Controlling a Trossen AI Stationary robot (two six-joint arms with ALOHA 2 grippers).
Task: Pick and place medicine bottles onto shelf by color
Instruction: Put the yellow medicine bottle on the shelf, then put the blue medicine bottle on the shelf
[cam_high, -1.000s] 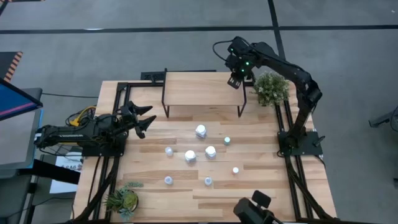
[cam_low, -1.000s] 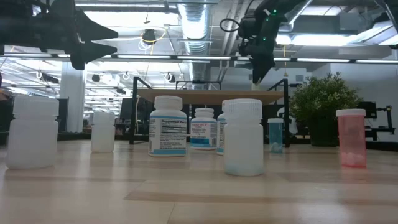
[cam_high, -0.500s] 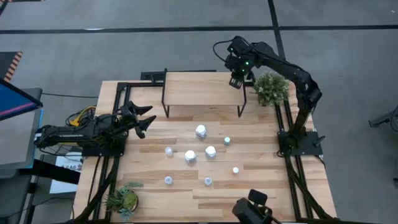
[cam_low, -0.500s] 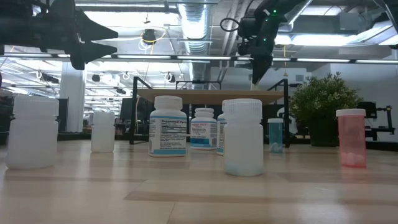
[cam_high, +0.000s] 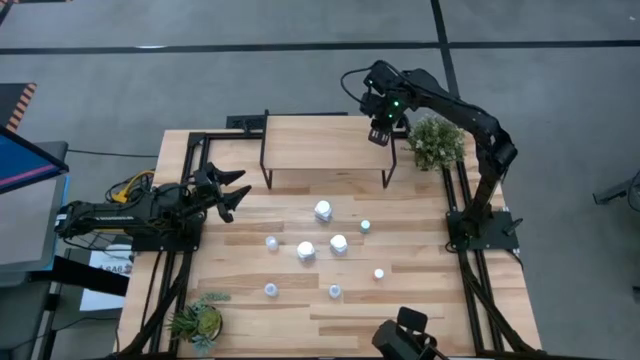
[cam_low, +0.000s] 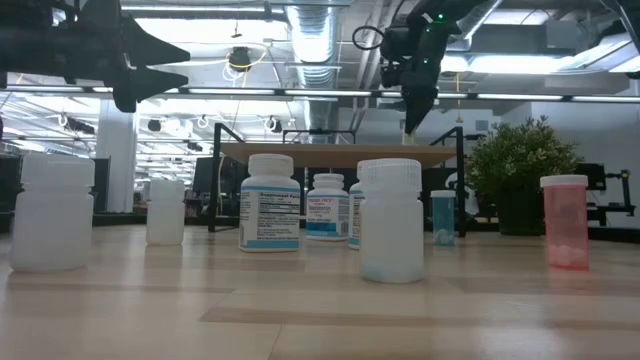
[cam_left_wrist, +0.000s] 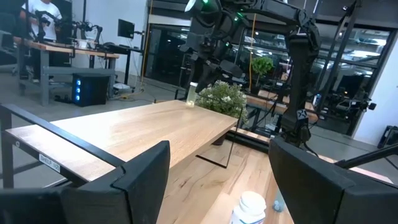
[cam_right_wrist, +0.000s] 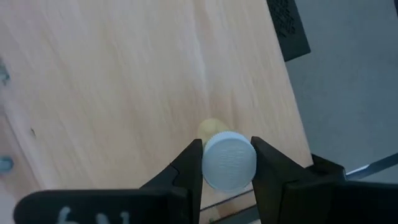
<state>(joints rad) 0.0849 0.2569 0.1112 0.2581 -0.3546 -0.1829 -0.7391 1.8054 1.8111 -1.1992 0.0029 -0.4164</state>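
My right gripper (cam_right_wrist: 227, 149) hangs over the far right corner of the shelf (cam_high: 320, 145), shut on a tiny medicine bottle with a pale cap (cam_right_wrist: 229, 163) and a yellowish body (cam_low: 410, 124). Nothing else stands on the shelf top (cam_low: 330, 152). Several bottles stand upright on the tabletop in front of it: bigger white ones (cam_high: 323, 211) (cam_high: 338, 243) (cam_high: 306, 251) and tiny ones (cam_high: 366, 226) (cam_high: 272, 241) (cam_high: 379, 273). My left gripper (cam_high: 238, 190) waits open at the table's left side, pointing level toward the shelf. My right gripper pinches the tiny bottle's cap by its round side (cam_right_wrist: 208, 165) between its two fingers. The fingers come from above, pointing steeply down. The bottle stands upright below them, its bottom on the shelf top.
A small green plant (cam_high: 436, 141) stands just right of the shelf, close to my right gripper. Another plant (cam_high: 198, 320) sits at the near left corner. An orange bottle (cam_low: 564, 222) shows at the right in the low view. Black frame rails (cam_high: 190, 160) border the table.
My right gripper has rolled a little about its own pointing line while staying over the shelf's far right corner; the bottle stays pinched, its bottom on the shelf.
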